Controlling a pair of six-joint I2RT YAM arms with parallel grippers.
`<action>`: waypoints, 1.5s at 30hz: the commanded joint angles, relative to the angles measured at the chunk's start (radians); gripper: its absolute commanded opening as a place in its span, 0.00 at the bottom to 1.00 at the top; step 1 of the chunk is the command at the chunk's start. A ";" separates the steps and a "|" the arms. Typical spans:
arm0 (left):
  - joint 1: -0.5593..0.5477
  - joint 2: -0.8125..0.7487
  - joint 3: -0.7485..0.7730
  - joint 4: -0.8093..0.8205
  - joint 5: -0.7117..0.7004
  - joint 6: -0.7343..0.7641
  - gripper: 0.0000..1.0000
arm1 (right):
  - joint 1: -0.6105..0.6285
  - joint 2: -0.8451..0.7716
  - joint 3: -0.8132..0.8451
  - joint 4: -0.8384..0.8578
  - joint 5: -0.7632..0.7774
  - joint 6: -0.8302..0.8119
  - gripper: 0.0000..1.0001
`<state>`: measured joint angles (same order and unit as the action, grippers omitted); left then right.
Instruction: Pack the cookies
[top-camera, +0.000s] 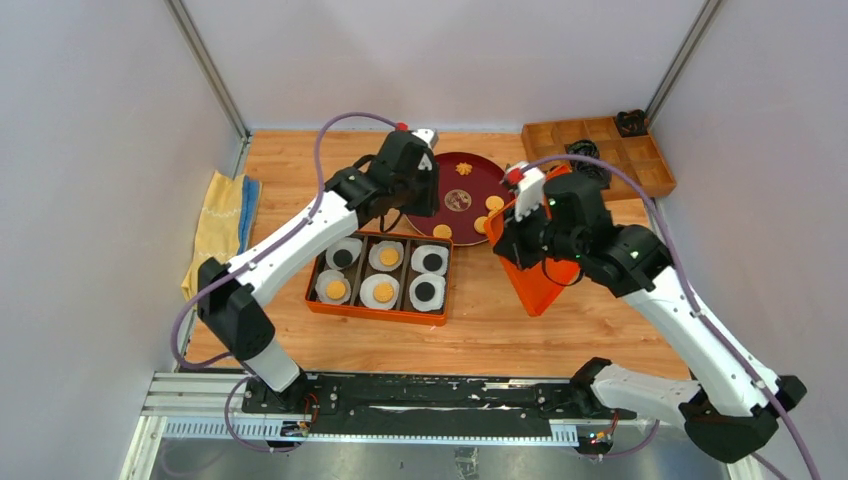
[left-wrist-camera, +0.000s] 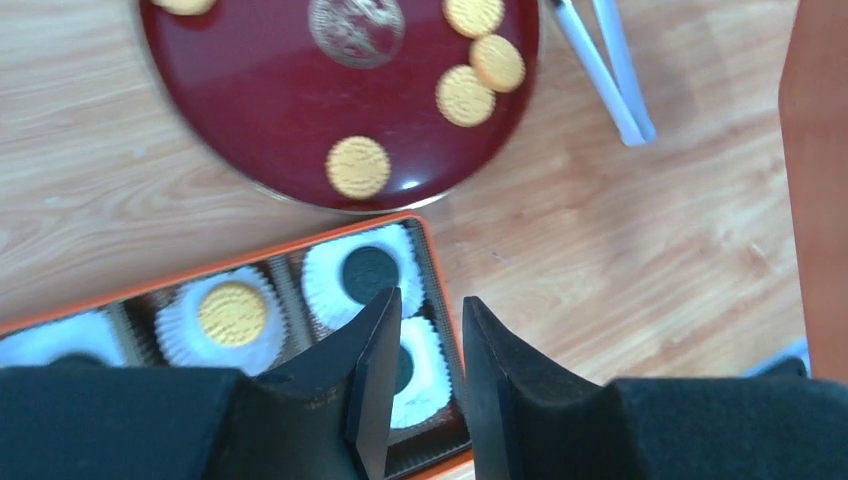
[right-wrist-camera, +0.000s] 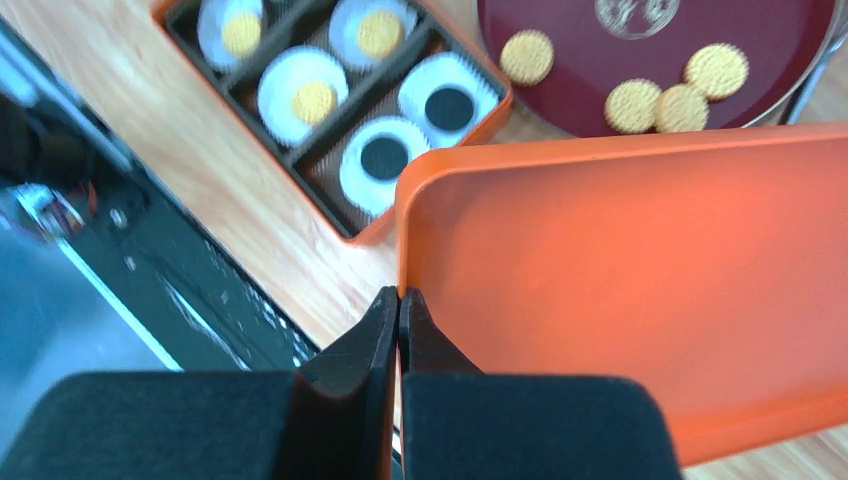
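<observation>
Bimanual cell seen from above, at the lid-fitting stage of packing. On the wooden table (top-camera: 480, 335), the orange lid (right-wrist-camera: 620, 280) is the largest item in play. It is held off the surface, steeply tilted, just right of the orange box (top-camera: 370, 314). Behind the box stands the dark red plate (left-wrist-camera: 260, 110).

The box has three compartments, each lined with two white paper cups (left-wrist-camera: 320, 275). Each cup carries one of the cookies (top-camera: 389, 257), three golden and three black. Several more golden ones lie loose on the plate.

The right gripper (right-wrist-camera: 400, 300) has its jaws pressed together on the lid's rim. The left gripper (left-wrist-camera: 429, 302) hangs over the box's right end, jaws slightly parted and empty.

Filling appears complete, so closing comes next. This calls for gripping the lid with the left arm too, levelling the lid, squaring its corners to the box and lowering it.
</observation>
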<state>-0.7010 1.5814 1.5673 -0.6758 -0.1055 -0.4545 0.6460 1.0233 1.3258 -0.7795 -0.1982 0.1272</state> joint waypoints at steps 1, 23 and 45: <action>0.041 0.054 0.033 0.106 0.291 0.045 0.35 | 0.195 0.056 0.037 -0.155 0.225 -0.123 0.00; 0.236 0.253 -0.253 0.753 1.121 -0.277 0.72 | 0.668 0.395 0.089 -0.237 0.751 -0.162 0.00; 0.208 0.240 -0.321 0.805 1.183 -0.341 0.14 | 0.730 0.533 0.138 -0.094 0.787 -0.261 0.00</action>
<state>-0.4709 1.8233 1.2625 0.1059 1.0294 -0.8131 1.3651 1.5646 1.4498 -0.8967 0.4976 -0.0814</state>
